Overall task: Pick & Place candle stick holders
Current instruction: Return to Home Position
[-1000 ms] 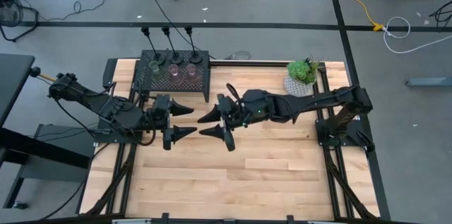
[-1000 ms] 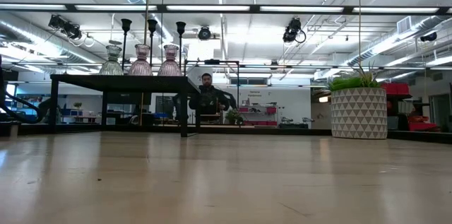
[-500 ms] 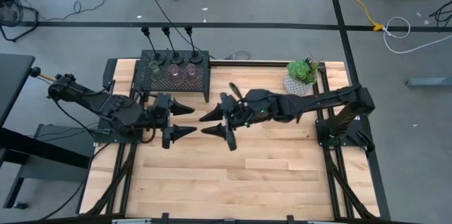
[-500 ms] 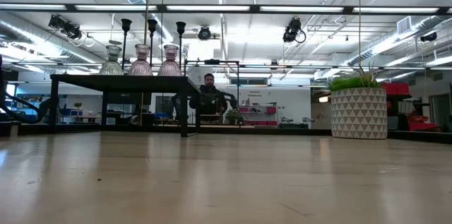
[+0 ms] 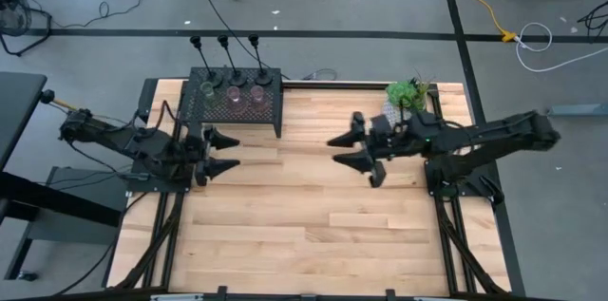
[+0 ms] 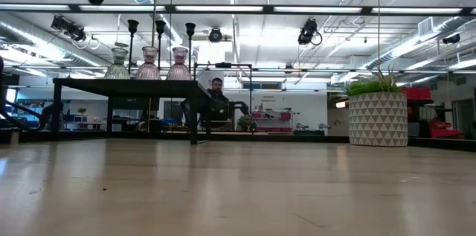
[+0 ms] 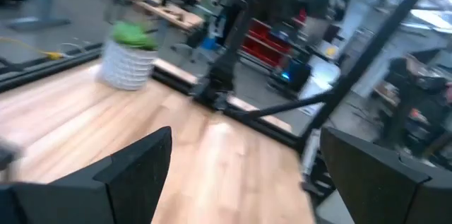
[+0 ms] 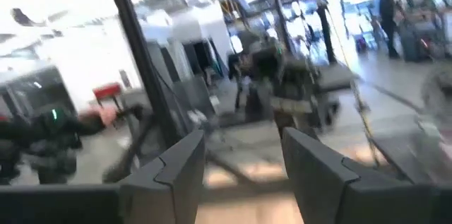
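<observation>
The candle stick holders stand on top of a black mesh box at the table's far left. Three are black with thin stems and stand behind three squat glass ones. In the low view the glass ones and the black stems rise above the box top. My left gripper hangs open just in front of the box and points toward the table's right. My right gripper hangs open over the table's middle right and points toward the left. Neither has anything between its fingers.
A green plant in a white patterned pot stands at the far right, just behind my right arm. Bare wooden table fills the space between the grippers and the whole near half. A person sits in the room beyond the table.
The two grippers, which stood tip to tip at the table's middle, have drawn apart. My left gripper has gone back toward the table's left edge and sunk a little. My right gripper has gone back toward the right edge. The holders have kept still.
</observation>
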Robot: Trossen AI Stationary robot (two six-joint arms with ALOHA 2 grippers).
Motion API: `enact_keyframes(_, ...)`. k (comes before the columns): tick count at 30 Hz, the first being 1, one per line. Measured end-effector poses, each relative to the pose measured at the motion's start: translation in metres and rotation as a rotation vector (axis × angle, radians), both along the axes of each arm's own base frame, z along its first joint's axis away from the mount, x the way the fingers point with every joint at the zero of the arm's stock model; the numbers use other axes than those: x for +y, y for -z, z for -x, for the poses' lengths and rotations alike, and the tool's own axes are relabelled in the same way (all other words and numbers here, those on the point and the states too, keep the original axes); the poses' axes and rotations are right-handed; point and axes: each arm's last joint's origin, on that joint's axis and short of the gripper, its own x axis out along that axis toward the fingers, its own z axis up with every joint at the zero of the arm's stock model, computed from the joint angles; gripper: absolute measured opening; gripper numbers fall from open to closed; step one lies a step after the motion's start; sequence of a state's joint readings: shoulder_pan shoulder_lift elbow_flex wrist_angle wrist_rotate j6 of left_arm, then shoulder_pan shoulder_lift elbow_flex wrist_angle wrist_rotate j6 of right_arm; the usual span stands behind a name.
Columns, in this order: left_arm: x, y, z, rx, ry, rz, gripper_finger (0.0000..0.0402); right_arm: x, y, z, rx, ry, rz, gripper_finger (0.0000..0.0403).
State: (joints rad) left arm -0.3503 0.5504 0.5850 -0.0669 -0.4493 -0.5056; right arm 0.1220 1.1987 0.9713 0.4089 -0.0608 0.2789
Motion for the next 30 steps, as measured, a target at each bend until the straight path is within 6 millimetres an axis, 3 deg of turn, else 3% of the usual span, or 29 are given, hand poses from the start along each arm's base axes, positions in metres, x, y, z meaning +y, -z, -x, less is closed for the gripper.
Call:
enact_keyframes(6,0.025,0.041,0.015,0.009,-0.139,-0.001,0.036,-0.011,0.042,0.048,0.036,0.022,0.004,0.019)
enact_keyframes(10,0.036,0.068,0.019,0.038,-0.241,-0.007,0.036,-0.02,0.084,0.07,0.121,0.056,0.012,0.019)
enact_keyframes(22,0.041,0.135,0.026,0.119,-0.291,-0.021,0.036,-0.028,0.21,0.14,0.271,0.087,0.021,0.019)
enact_keyframes(27,0.041,0.141,0.025,0.006,-0.276,0.0,0.036,-0.028,0.23,0.155,0.503,0.093,0.045,0.019)
enact_keyframes(30,0.041,0.134,0.03,-0.098,-0.265,0.023,0.036,-0.03,0.216,0.158,0.351,0.172,0.034,0.019)
